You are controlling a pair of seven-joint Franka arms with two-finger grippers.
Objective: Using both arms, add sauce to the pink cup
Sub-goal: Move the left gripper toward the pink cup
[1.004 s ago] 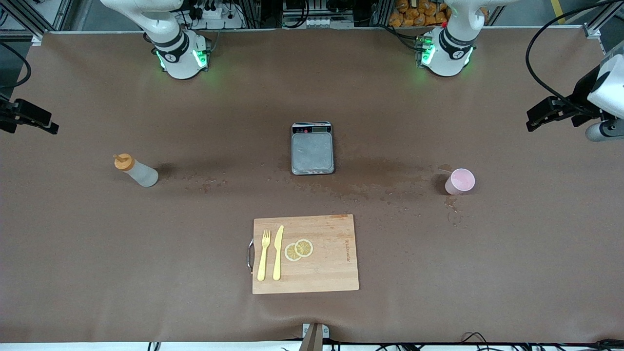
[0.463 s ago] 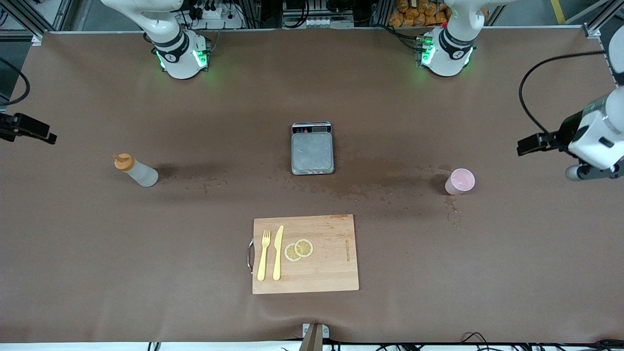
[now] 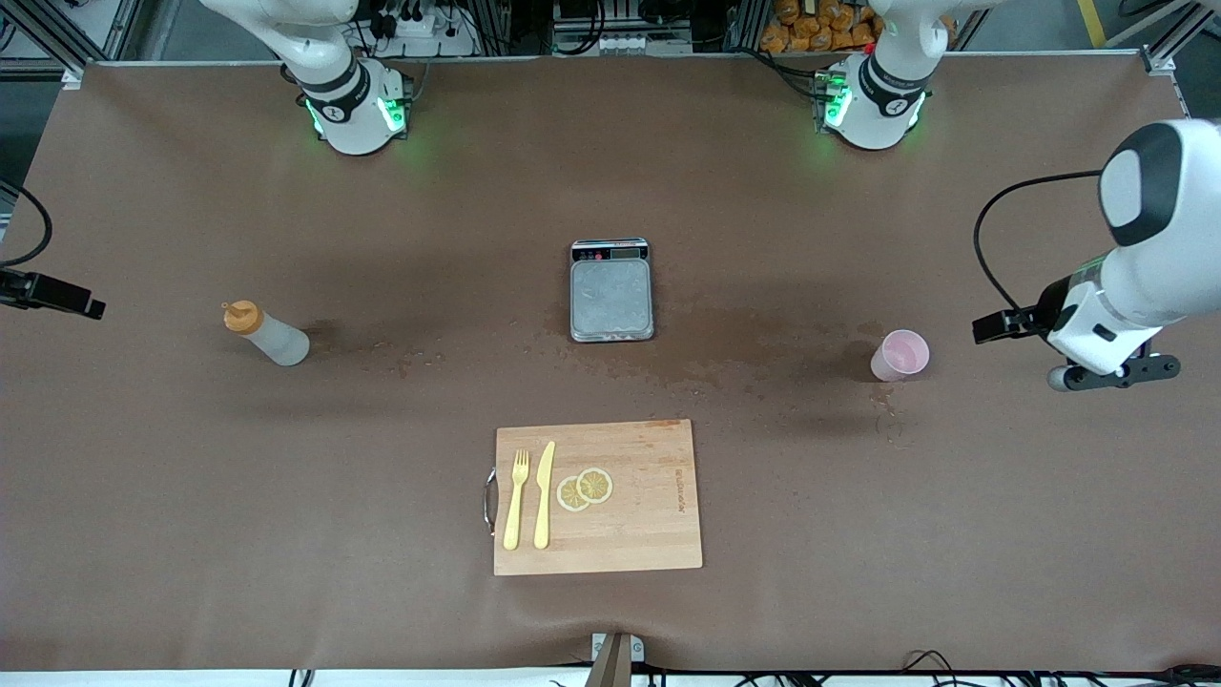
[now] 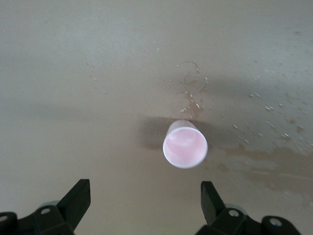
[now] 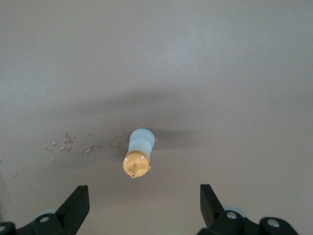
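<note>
The sauce bottle (image 3: pixel 267 334), whitish with an orange nozzle cap, stands on the brown table toward the right arm's end; it also shows in the right wrist view (image 5: pixel 139 154). The pink cup (image 3: pixel 900 355) stands upright toward the left arm's end, and it looks empty in the left wrist view (image 4: pixel 185 144). My left gripper (image 3: pixel 987 329) is open in the air beside the cup, apart from it (image 4: pixel 144 196). My right gripper (image 3: pixel 86 303) is open at the table's end, well short of the bottle (image 5: pixel 143 198).
A grey scale (image 3: pixel 611 296) sits mid-table. A wooden cutting board (image 3: pixel 649 515) nearer the camera holds a yellow fork (image 3: pixel 516 501), a knife (image 3: pixel 544 496) and lemon slices (image 3: pixel 585 489). Wet stains (image 3: pixel 725 358) spread between the scale and the cup.
The left arm has swung in toward the pink cup, bringing its gripper nearer but still well above it. The right gripper has shifted a little along the table's end, level with the bottle. The objects have not moved.
</note>
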